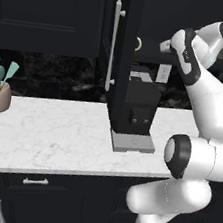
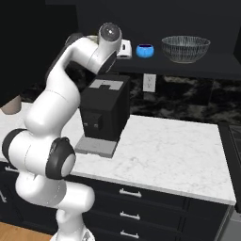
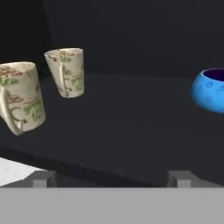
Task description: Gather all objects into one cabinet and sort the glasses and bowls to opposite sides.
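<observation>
On the cabinet shelf [image 3: 131,127], we see two cream mugs [image 3: 19,96] [image 3: 66,72] left of the blue vessel [image 3: 210,89], and the see-through bowl [image 2: 185,48] stands beyond the vessel. Our gripper [image 3: 111,179] hangs before the shelf, jaws spread wide and empty. We judge the mugs stiff, glazed, breakable; best gripped across the body, not the handle.

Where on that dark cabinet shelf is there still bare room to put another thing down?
The widest bare patch lies between the two cream mugs and the blue vessel, right ahead of the open claw. A narrower gap separates the blue vessel from the see-through bowl. The mugs' end is crowded; they stand close together.
</observation>
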Robot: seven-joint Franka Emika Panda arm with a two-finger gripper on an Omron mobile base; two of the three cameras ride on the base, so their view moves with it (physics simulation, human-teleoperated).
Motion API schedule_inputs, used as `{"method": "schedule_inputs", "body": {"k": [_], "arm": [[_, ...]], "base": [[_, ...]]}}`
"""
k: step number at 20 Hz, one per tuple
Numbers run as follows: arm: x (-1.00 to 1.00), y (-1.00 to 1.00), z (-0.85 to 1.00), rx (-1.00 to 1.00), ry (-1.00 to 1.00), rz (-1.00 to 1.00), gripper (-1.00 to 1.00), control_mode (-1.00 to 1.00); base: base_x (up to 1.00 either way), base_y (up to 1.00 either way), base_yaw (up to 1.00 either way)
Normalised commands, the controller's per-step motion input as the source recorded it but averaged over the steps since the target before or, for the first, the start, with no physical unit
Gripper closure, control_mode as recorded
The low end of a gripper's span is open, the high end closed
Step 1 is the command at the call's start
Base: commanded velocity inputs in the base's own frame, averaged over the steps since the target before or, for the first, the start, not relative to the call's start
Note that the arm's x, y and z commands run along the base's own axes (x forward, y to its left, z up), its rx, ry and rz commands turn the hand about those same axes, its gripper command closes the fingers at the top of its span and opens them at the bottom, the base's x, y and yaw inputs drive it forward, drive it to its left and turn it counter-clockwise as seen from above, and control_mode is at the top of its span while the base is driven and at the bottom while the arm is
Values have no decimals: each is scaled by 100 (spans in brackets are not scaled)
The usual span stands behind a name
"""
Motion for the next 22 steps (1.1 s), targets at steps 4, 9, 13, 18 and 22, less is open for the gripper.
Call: {"method": "schedule_inputs", "body": {"k": [4,9,13,18,22], "arm": [[1,-77,0,0,0,-34,-100,-100],[3,-74,10,1,1,-30,-100,-100],[0,-47,7,5,0,-20,-100,-100],[5,-34,0,6,0,-8,-100,-100],[17,-31,0,8,0,-1,-100,-100]], "base": [[0,0,0],[0,0,0],[0,0,0],[0,0,0],[0,0,0]]}}
